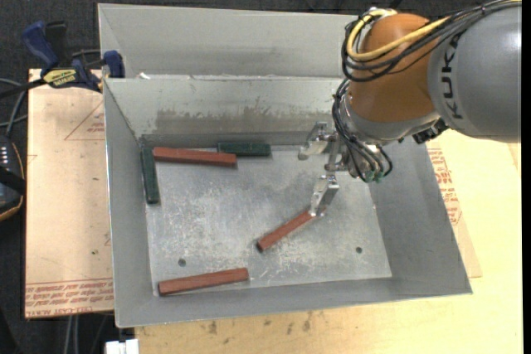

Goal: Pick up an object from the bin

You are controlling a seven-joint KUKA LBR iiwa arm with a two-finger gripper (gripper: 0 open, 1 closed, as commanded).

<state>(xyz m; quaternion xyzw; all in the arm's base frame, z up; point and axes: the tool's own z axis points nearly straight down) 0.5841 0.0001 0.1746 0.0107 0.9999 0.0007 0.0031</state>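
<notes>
My gripper (322, 201) hangs under the orange wrist cover over the right middle of the bin. Its lower tip meets the upper right end of a slanted red-brown bar (284, 231), which runs down-left across the bin floor. Whether that end is gripped cannot be told from this angle. A second red-brown bar (203, 281) lies flat near the front left corner.
Along the back wall lie a third red-brown bar (194, 156) and a dark green bar (245, 149), end to end. Another dark green bar (149, 176) lies along the left wall. The arm and its cables cover the bin's back right corner.
</notes>
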